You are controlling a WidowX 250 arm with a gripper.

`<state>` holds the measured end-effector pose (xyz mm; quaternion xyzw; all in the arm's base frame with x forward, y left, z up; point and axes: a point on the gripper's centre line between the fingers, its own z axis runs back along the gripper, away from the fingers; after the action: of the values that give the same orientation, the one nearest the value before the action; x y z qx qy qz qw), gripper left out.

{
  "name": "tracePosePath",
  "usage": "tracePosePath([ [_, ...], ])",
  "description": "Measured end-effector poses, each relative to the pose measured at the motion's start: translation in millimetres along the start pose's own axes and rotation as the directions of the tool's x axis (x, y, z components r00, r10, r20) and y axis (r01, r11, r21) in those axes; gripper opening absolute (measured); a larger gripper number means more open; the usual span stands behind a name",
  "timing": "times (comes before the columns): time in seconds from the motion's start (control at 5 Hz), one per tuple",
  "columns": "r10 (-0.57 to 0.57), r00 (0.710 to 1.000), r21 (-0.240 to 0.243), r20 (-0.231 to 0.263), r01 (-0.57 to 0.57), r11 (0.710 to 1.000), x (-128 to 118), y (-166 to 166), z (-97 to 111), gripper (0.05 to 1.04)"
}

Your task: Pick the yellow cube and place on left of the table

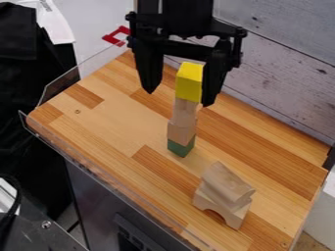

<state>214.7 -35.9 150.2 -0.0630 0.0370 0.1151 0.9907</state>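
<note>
One yellow cube (pixel 189 82) atop a block stack (pixel 184 113), within the widely spread black hand (pixel 179 97)

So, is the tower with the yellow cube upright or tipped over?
Upright: the yellow cube is on top, plain wooden blocks under it, the green block at the bottom.

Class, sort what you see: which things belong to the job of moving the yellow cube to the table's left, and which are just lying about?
Part of the job:
- yellow cube, atop the stack
- black gripper
- wooden table

Just lying about:
- plain wooden blocks under the cube
- green block at the base
- arch block, with wood pieces on it
</note>
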Motion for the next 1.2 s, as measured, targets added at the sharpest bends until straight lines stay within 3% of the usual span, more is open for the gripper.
tracePosePath([
  [0.4,-0.024,0.999,0.008,-0.031,0.025,1.0,7,1,-7,0.999],
  [0.8,-0.035,0.999,0.01,0.002,0.035,0.999,23,3,0,0.999],
  [1.2,-0.033,0.999,0.071,-0.042,0.036,0.997,36,11,-1,0.999],
])
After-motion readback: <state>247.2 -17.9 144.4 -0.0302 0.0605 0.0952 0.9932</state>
